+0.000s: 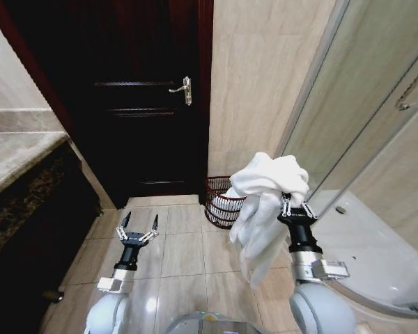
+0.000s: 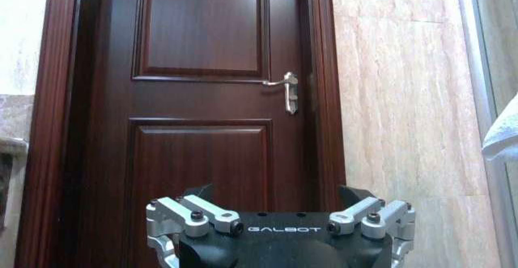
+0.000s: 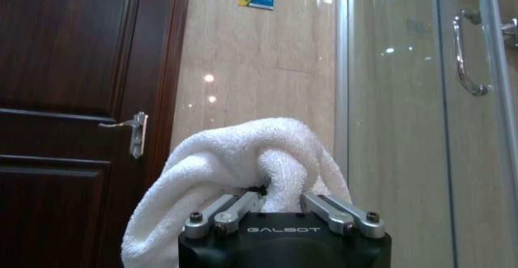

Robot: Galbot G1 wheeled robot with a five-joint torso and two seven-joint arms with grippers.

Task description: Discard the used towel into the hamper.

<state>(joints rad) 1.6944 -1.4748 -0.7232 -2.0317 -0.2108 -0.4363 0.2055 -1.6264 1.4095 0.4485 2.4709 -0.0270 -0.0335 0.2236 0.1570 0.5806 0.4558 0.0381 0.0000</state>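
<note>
The right gripper (image 1: 297, 204) has its jaws closed on a bunch of the white towel (image 1: 265, 191), held up in the air with a long tail hanging past the wrist; the hamper (image 1: 223, 202) stands on the floor in the corner between the dark door (image 1: 136, 104) and the tiled wall (image 1: 265, 76), ahead of the towel and lower. The step in hand looks like the carry; it would go best if the towel came right over the rim before letting go, the tail dropping inside rather than draping the edge. Room is tight; the glass shower wall (image 1: 362, 111) sits close on the right. The left gripper (image 1: 139, 227) hangs low over the floor tiles, jaws spread and empty.
</note>
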